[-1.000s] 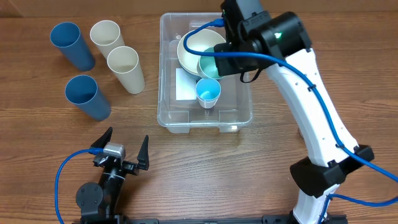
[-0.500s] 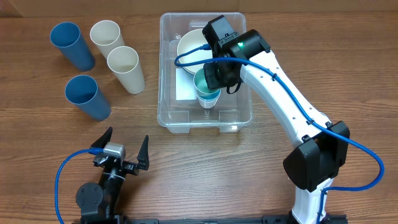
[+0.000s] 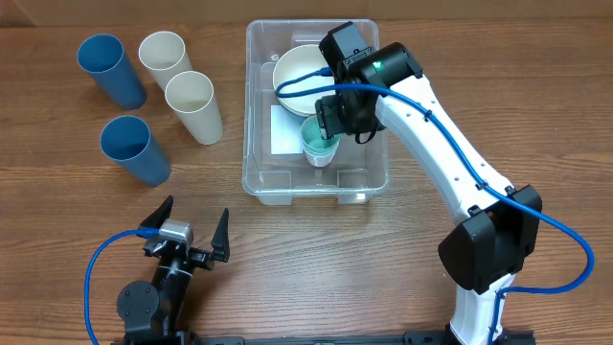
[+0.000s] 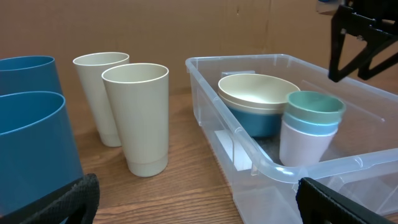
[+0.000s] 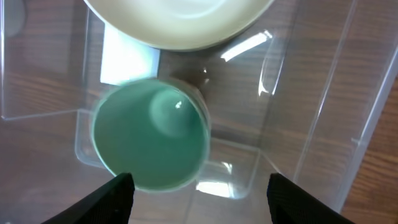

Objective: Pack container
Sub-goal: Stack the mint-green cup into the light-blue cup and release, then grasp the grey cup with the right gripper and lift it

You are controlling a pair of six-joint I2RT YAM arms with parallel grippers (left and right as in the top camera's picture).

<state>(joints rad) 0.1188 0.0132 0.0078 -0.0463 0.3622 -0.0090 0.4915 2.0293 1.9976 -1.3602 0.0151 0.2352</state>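
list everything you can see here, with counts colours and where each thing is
container: one, clear, middle of the table
label: one, white, on the container's bottom
bowls: one stack, cream on top of blue, far end of the container
nested cups: three, teal inside a light blue one inside a white one, in front of the bowls
tall blue cups: two, blue, far left of the table
tall cream cups: two, cream, between the blue ones and the container
table: one, brown wood
left gripper: one, black, open and empty, near table edge
right gripper: one, black, open, above the nested cups
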